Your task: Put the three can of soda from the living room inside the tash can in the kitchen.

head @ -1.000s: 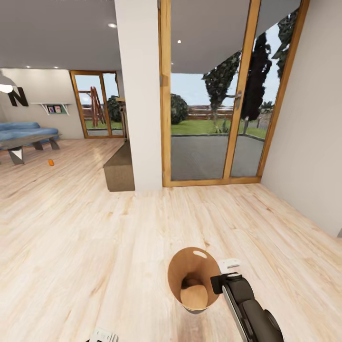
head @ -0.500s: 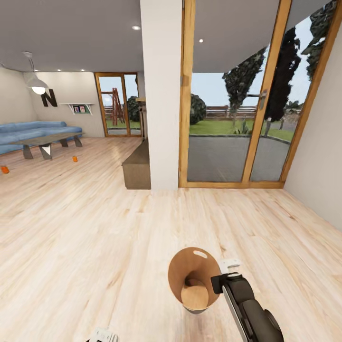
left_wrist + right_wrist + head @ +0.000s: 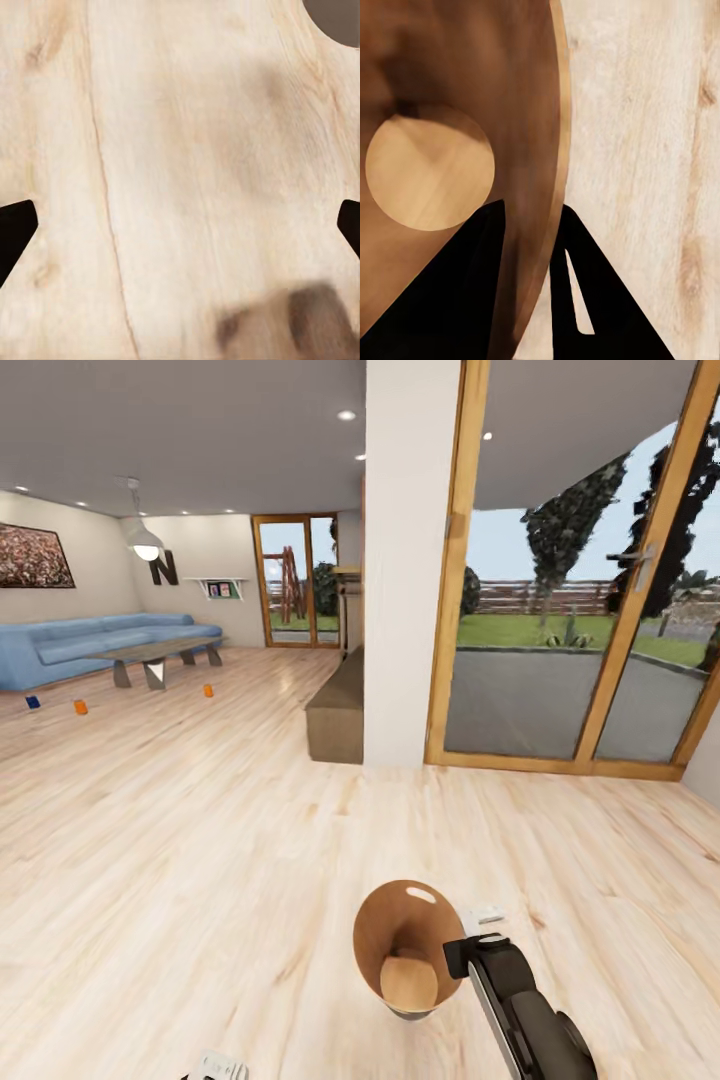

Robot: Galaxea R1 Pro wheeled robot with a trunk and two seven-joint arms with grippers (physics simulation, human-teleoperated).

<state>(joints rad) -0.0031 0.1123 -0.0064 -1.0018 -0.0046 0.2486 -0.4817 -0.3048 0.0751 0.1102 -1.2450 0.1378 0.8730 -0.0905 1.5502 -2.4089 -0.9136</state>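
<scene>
Held low in front of me, the tash can (image 3: 392,932) is a small round bin with a glossy copper-brown inside (image 3: 457,82) and an oval cutout near its rim. My right gripper (image 3: 466,952) is shut on that rim, one finger inside the wall and one outside (image 3: 531,216). Far off at the left, three soda cans stand on the plank floor: a dark blue can (image 3: 33,702), an orange can (image 3: 81,707) and a second orange can (image 3: 208,690). My left gripper (image 3: 214,1068) hangs open over bare floor, fingertips (image 3: 15,229) wide apart.
A long blue sofa (image 3: 70,645) and a low grey-brown table (image 3: 155,655) stand in the living room at the far left. A white pillar (image 3: 405,560) with a low brown bench (image 3: 337,720) rises ahead. Wood-framed glass doors (image 3: 590,590) fill the right. Open floor lies between.
The camera has turned left, so the pillar and doors slid right in the picture and the painting, blue can and more of the sofa came into sight. The bin and right arm keep their place.
</scene>
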